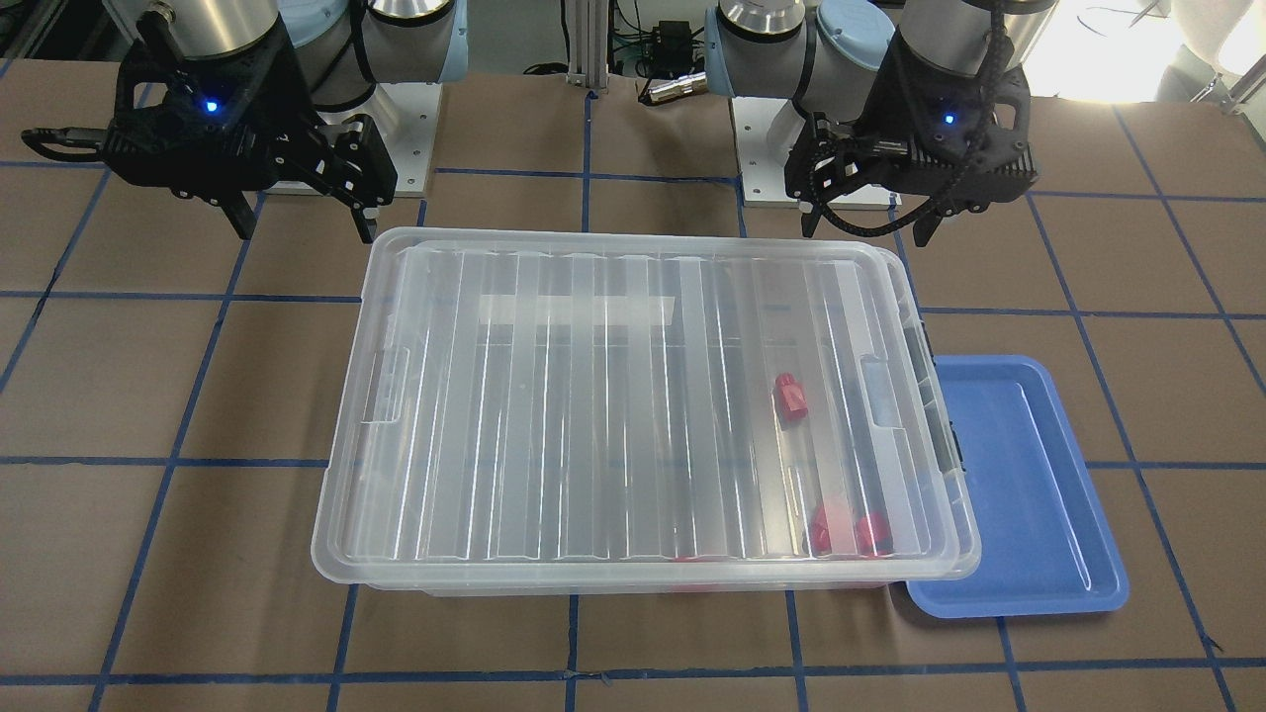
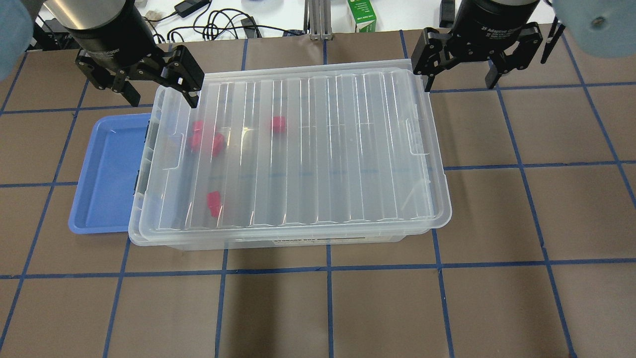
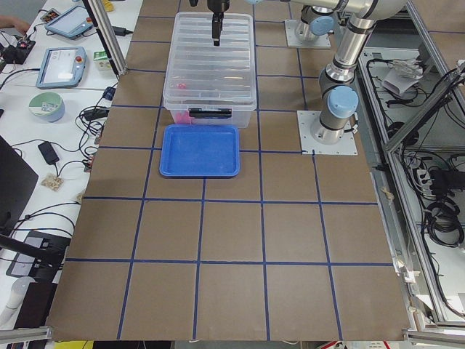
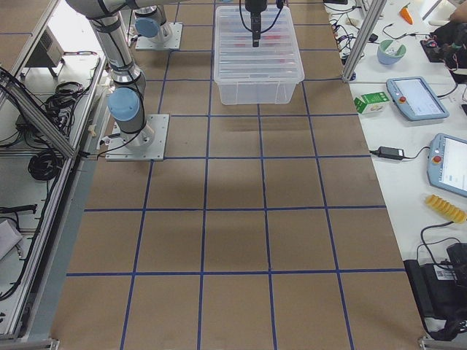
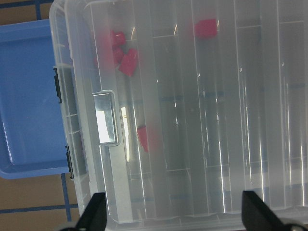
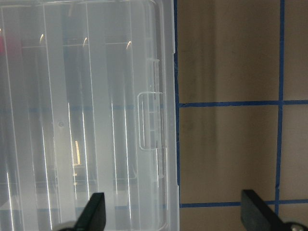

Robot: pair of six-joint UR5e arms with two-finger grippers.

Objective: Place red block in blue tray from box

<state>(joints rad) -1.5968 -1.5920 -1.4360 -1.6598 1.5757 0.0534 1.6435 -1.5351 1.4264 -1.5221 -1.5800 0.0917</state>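
Note:
The clear box (image 2: 323,149) stands mid-table with its ribbed lid on, slightly askew. Several red blocks lie inside near its left end, seen through the lid: one alone (image 2: 214,203), one further back (image 2: 278,124) and a pair (image 2: 206,141). They also show in the left wrist view (image 5: 143,138). The blue tray (image 2: 107,174) lies empty against the box's left end. My left gripper (image 2: 162,101) is open and empty above the box's left part. My right gripper (image 2: 460,85) is open and empty above the middle of the box's right edge.
A green carton (image 2: 361,15) and cables lie beyond the table's far edge. The arm bases (image 1: 781,148) stand on the near side of the box. Blue tape lines grid the brown table (image 2: 348,308).

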